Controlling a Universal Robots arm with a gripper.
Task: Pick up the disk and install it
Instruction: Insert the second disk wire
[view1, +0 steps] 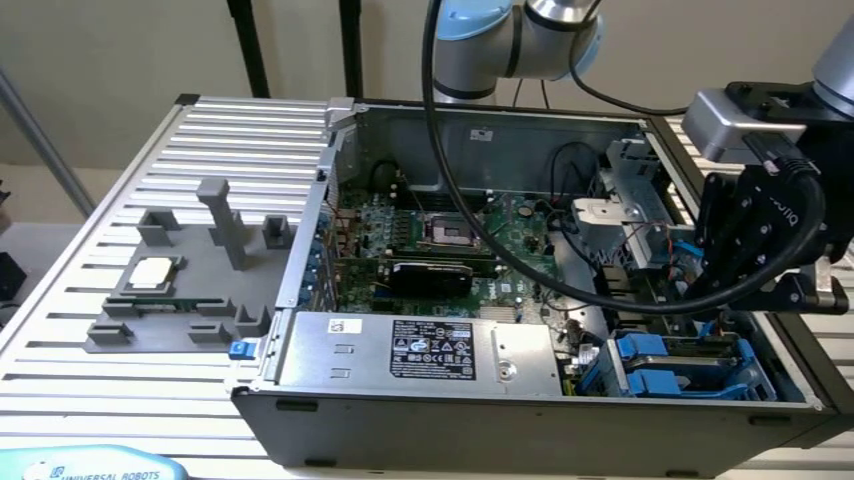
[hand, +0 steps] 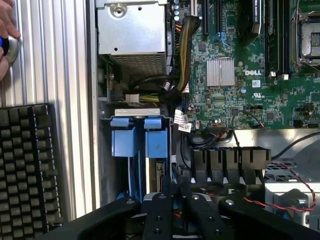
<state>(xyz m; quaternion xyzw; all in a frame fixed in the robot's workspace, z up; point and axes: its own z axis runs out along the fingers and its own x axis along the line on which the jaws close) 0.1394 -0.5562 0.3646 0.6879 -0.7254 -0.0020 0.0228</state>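
Gripper (hand: 173, 189) hangs low inside the open PC case (view1: 287, 415), over the drive bay in the case's front corner, at the exterior view's right. Clenched or released: clenched. Whether it touches anything I cannot tell.

The disk (hand: 157, 144), w/ its blue bracket, stands in that bay, beside a 2nd blue-fronted unit (hand: 122, 140) and just in front of the gripper. In the exterior view the disk (view1: 674, 368) is right of the silver box w/ black label (view1: 427, 350).

Motherboard (view1: 441, 240) lies behind the box. A small silver chip (view1: 150, 272) rests on the grey fixture (view1: 167, 330), on the table outside the case. A person's hand (hand: 7, 35) rests on the slatted table.
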